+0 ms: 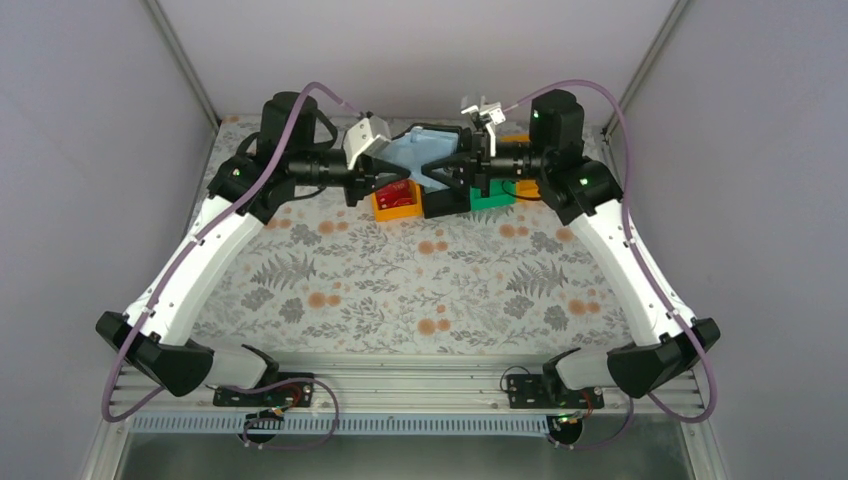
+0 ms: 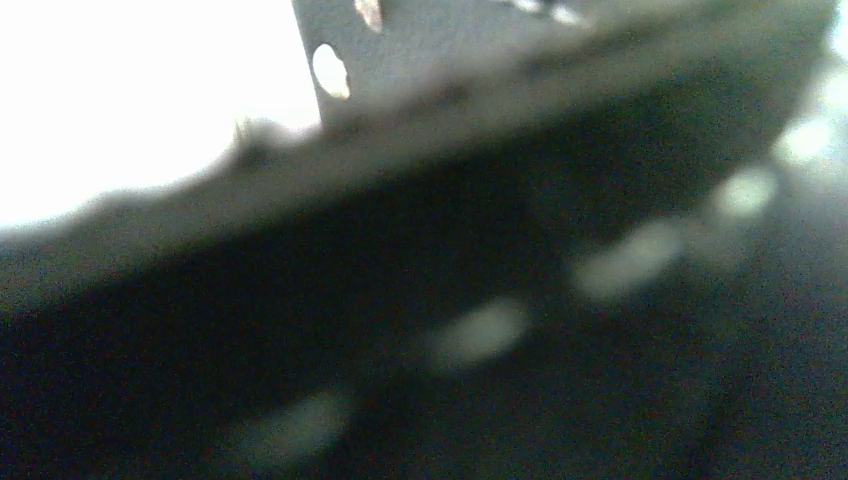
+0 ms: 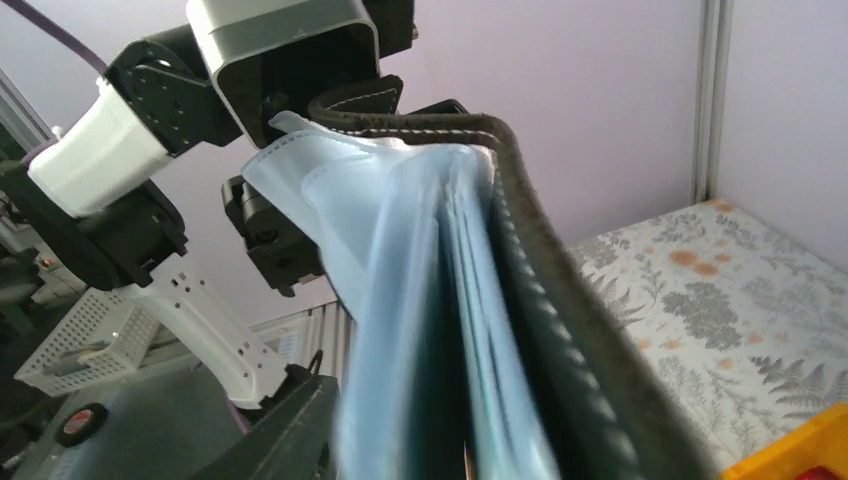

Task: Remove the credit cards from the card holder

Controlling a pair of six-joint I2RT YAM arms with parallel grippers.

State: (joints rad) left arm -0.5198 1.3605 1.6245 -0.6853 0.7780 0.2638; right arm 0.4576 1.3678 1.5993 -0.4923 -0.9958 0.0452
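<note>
One card holder (image 1: 423, 151) is being held aloft, long axis spanning both claws: its left end is being pinched by the left claw (image 1: 385, 182); the right claw (image 1: 455, 172) cannot be judged gripping or not.

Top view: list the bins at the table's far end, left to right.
Orange bin holding something red → black bin → green bin → second orange bin, mostly behind the right arm. The card holder overlaps them; omitted.

Orange bin (image 1: 395, 205), black bin (image 1: 445, 204), green bin (image 1: 490, 199) on floral cloth (image 1: 420, 285).
</note>
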